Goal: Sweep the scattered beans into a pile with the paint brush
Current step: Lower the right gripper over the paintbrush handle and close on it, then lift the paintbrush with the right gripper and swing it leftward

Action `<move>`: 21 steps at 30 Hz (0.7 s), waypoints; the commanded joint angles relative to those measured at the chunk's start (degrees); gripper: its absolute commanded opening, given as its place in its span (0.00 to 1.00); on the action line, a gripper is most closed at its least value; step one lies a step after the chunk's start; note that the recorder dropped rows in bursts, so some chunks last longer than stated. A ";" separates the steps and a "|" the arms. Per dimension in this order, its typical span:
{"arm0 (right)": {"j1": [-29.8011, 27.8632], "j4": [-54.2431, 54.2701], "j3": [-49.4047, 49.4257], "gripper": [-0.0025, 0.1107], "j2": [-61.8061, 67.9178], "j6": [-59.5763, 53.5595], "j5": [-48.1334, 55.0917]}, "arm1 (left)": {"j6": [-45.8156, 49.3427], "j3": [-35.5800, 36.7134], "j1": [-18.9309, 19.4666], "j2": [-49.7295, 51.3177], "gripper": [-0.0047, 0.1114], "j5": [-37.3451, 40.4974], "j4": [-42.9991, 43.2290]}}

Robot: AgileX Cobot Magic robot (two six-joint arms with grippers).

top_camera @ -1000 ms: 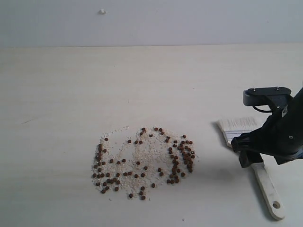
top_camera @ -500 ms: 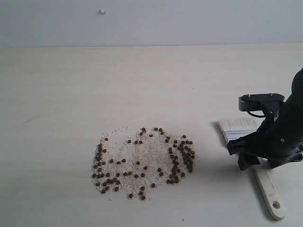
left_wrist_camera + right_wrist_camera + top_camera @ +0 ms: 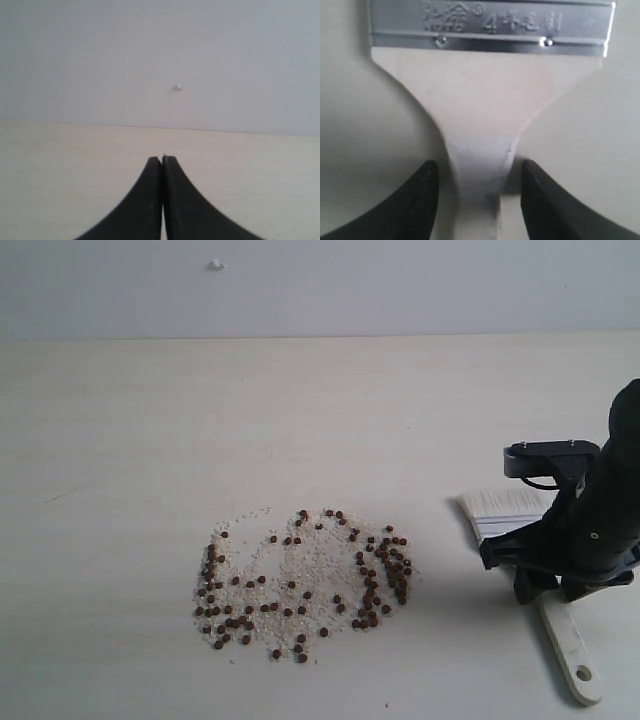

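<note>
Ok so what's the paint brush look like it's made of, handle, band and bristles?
On the paint brush, the handle looks like pale bare wood, matte. The band is shiny silvery metal, stamped and riveted. The bristles are whitish fibre; natural or synthetic, I can't tell.

small reddish-brown beans (image 3: 300, 585) lie scattered in a loose patch among white grains, lower centre of the frame; the paint brush (image 3: 568, 640) lies flat at lower right, whitish bristles pointing up-left, holed pale wooden handle toward the bottom edge
</note>
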 commanded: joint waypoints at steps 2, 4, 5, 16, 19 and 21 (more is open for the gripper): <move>0.50 -6.64 0.17 0.44 0.76 7.68 1.28 | 0.01 0.00 -0.29 -0.32 0.04 -0.16 -0.21; 0.50 -6.62 0.17 0.43 0.76 8.15 1.28 | 0.01 0.00 -0.29 -0.32 0.04 -0.16 -0.21; 0.50 -6.62 0.17 0.42 0.76 8.37 1.28 | 0.01 0.00 -0.29 -0.32 0.04 -0.16 -0.21; 0.50 -6.62 0.17 0.39 0.76 8.58 -3.75 | 0.01 0.00 -0.29 -0.32 0.04 -0.16 -0.21; 0.50 -6.62 0.17 0.39 0.76 8.58 -4.87 | 0.01 0.00 -0.29 -0.32 0.04 -0.16 -0.21; 0.50 -6.62 0.17 0.39 0.76 8.58 -4.87 | 0.01 0.00 -0.29 -0.32 0.04 -0.16 -0.21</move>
